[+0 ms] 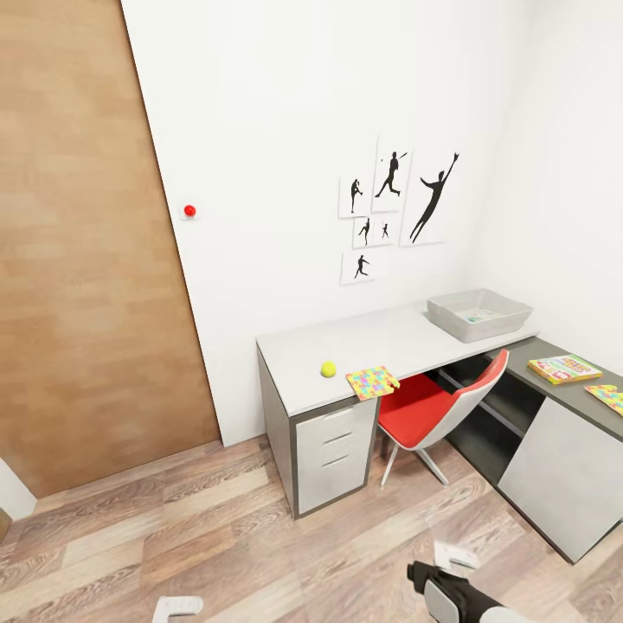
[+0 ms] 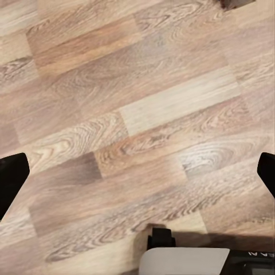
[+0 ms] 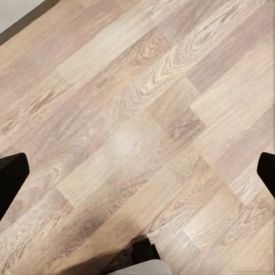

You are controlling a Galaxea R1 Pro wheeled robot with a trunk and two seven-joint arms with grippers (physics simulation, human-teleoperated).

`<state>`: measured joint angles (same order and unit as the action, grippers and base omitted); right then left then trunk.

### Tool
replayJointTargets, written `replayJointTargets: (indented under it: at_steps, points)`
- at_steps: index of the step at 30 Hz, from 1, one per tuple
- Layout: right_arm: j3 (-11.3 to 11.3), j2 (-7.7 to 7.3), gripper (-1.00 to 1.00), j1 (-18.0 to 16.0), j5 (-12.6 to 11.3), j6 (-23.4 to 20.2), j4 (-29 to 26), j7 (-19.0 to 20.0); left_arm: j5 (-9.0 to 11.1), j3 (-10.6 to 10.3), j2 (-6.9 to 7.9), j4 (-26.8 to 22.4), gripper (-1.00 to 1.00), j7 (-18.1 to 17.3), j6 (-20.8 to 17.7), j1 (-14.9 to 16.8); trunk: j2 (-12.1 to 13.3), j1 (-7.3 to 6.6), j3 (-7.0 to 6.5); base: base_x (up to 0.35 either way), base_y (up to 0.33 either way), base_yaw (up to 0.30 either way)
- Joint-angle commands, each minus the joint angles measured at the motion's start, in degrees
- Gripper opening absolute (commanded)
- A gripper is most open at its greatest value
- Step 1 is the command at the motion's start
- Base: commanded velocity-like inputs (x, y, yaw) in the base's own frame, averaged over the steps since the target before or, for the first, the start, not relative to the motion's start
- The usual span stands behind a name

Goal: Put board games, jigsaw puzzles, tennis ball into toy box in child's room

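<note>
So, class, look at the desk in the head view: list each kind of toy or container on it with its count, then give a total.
Tennis ball: 1
Jigsaw puzzles: 2 (one by the ball, one at the picture's right edge)
Board game: 1
Toy box: 1
Total: 5

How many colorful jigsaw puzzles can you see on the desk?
2. One puzzle lies at the desk's front edge beside the tennis ball; another puzzle sits on the dark side unit, partly cut off.

Red-and-white chair [image 1: 430, 414], wooden door [image 1: 78, 251], wall silhouette prints [image 1: 394, 212] — red knob [image 1: 189, 210], plank floor [image 1: 216, 536].
</note>
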<state>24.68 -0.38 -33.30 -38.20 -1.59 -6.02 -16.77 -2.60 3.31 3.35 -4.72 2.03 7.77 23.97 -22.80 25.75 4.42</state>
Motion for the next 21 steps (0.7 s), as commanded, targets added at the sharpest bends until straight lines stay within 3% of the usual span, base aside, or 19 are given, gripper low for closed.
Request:
replayJointTargets:
  at_steps: [1, 9, 21]
  points:
    - [0.5, -0.05, 1.00, 0.3, -0.5, 0.0, -0.1, -0.3, -0.2, 0.4, -0.03, 0.0, 1.00, 0.1, 0.3, 0.1, -0.1, 0.03, 0.12, 0.000, 0.000, 0.000]
    - [0.4, -0.08, 1.00, 2.2, -0.7, 0.3, -0.2, -0.3, -0.1, 0.5, -2.01, -1.7, 1.00, 0.2, -0.2, 0.5, -0.1, 0.03, 0.12, 0.000, 0.000, 0.000]
    - [0.4, -0.22, 1.00, 2.5, -1.1, 2.1, -0.1, -0.3, 0.1, 0.6, -3.30, -4.3, 1.00, 0.2, -2.6, 1.1, -0.1, 0.03, 0.12, 0.000, 0.000, 0.000]
